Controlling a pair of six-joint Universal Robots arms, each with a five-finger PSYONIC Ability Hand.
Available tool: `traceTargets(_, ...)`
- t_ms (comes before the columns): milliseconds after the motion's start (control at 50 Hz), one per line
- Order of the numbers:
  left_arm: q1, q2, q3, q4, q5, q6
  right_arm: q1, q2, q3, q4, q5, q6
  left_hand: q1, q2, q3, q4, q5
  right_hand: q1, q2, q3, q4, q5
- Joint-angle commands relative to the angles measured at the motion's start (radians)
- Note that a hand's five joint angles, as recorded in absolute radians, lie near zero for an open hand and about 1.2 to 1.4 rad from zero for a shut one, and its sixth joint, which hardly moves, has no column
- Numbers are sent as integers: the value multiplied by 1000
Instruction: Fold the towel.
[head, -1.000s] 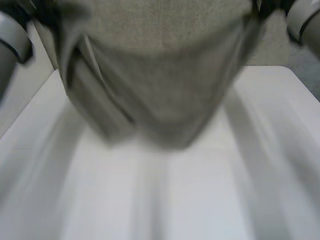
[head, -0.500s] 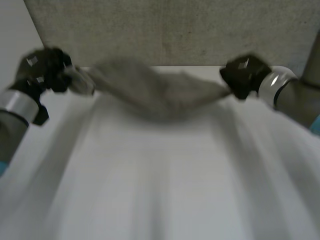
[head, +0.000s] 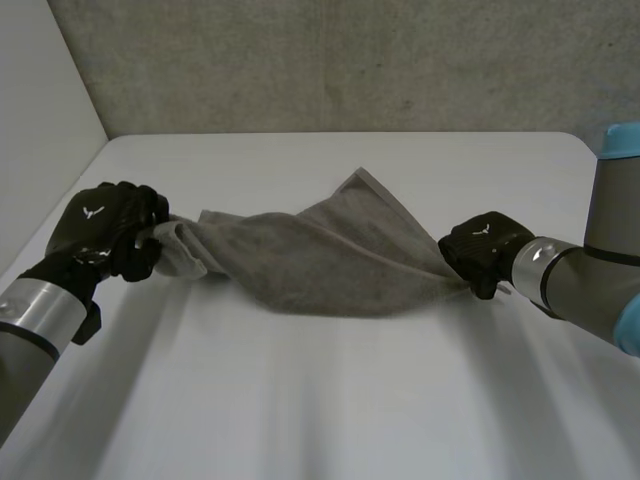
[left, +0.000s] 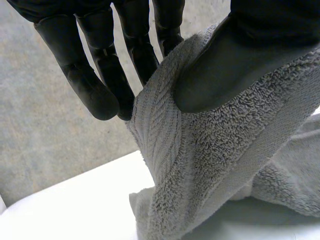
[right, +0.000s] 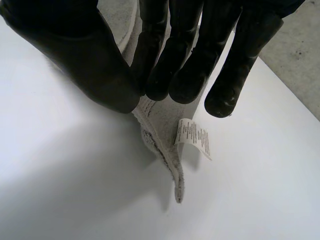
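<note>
Towel (head: 320, 262) hangs stretched between left hand (head: 105, 230) and right hand (head: 482, 252), both pinching corners.

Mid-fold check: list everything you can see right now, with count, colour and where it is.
towel: one, grey, stretched between both hands over the middle of the table
care label: one, white, on the towel corner at the right hand's fingertips
table: one, white, under everything
wall: one, grey, behind the table's far edge
left hand: one, black, pinching one end of the towel
right hand: one, black, pinching the opposite corner
left arm, right arm: two, grey, at the table's near sides
</note>
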Motion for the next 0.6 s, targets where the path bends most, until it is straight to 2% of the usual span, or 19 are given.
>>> traceTargets(20,15,34,-30,-1,-2,1,-2,-67,70,4,-2,-17,14,-78,-145,-117,-238,213,73,61,69,105)
traceTargets(160,27,37,-36,-6,5,1,-54,-159,155,6,-4,-73,14,-78,-145,-117,-238,213,73,61,69,105)
traceTargets(360,27,101,-47,-74,60,-4,-114,-366,247,56,-15,-127,14,-78,-145,-117,-238,213,73,61,69,105)
traceTargets(480,32,262,8,-188,68,-12,-158,-508,183,88,-82,-116,14,-78,-145,-117,-238,213,73,61,69,105)
traceTargets(600,29,352,157,-294,63,-19,-168,-549,13,130,-99,-54,14,-78,-145,-117,-238,213,73,61,69,105)
